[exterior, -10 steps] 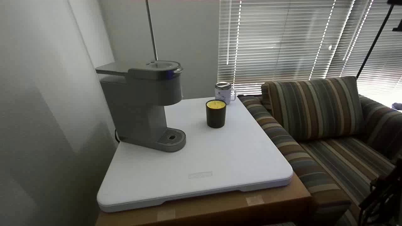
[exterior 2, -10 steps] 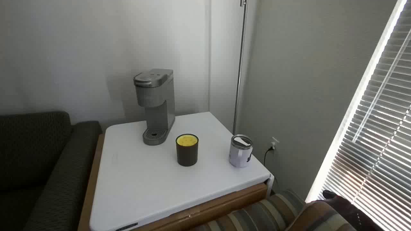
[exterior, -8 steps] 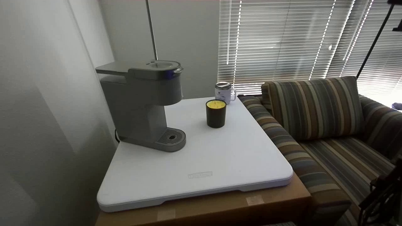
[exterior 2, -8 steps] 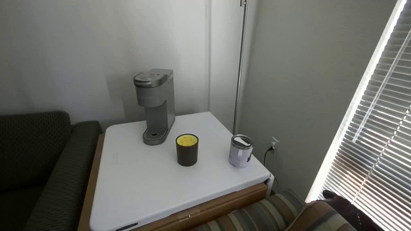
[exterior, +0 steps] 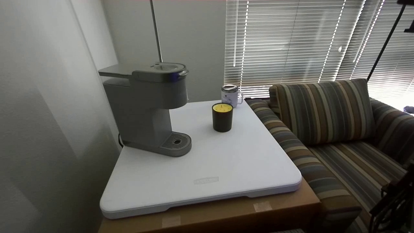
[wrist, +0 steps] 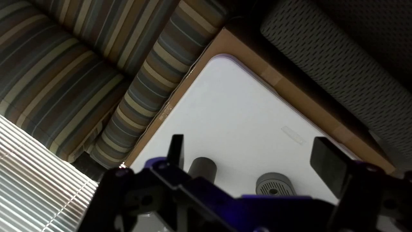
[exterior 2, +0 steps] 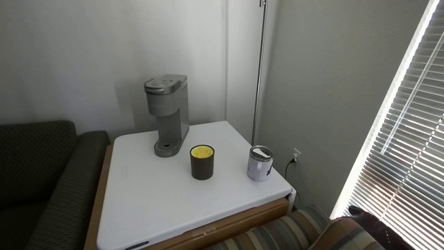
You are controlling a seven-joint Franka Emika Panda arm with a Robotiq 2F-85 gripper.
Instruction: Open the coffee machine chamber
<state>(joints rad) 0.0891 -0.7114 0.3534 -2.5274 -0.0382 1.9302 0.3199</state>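
Coffee machine [exterior: 144,108] upright on the tabletop [exterior: 233,158]; lid [exterior 2: 163,84] down over its chamber [exterior 2: 163,103]. Hand [wrist: 249,149] spread wide, holding nothing, not touching the coffee machine. Assessment: opening not begun; reaching and lifting the lid remain.

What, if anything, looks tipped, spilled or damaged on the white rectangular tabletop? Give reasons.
Nothing stands out. In both exterior views, the matte grey upright coffee machine has its rounded grey lid down, and the dark cylindrical yellow-topped cup and pale handled lidded mug stand upright. No spill or damage shows on the white rectangular tabletop.
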